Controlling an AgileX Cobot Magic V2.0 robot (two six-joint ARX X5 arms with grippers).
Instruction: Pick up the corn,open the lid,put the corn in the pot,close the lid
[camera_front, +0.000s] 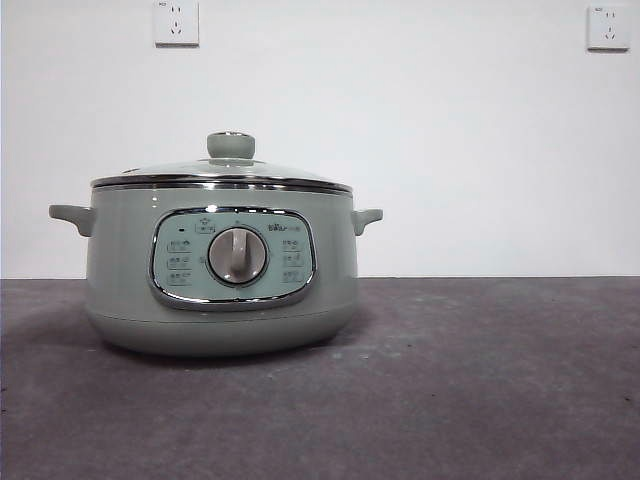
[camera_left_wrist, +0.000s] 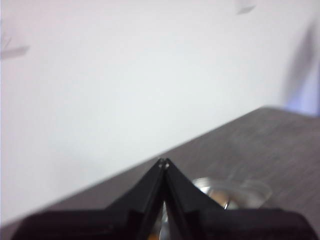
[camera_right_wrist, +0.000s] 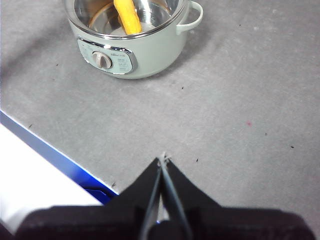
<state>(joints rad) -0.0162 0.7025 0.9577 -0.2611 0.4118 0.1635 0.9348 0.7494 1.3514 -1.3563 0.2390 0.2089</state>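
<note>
So the pot (camera_front: 218, 270) is sitting on the grey surface (camera_front: 480, 390) with its dial facing the front camera, and the lid (camera_front: 222, 172) is on it, green knob up top, chrome rim flush on the pot's edge. From the right wrist cam you can see the corn (camera_right_wrist: 127, 16) lying inside the pot, leaning against the shiny inner wall. Right hand (camera_right_wrist: 162, 160) is pulled well away from the pot, up over bare surface, jaws pressed together with nothing in them. Left hand (camera_left_wrist: 163, 162) is the same deal, closed and empty, with the lid's glass peeking out just behind it. Two wall sockets (camera_front: 176, 22) on the white wall behind
</note>
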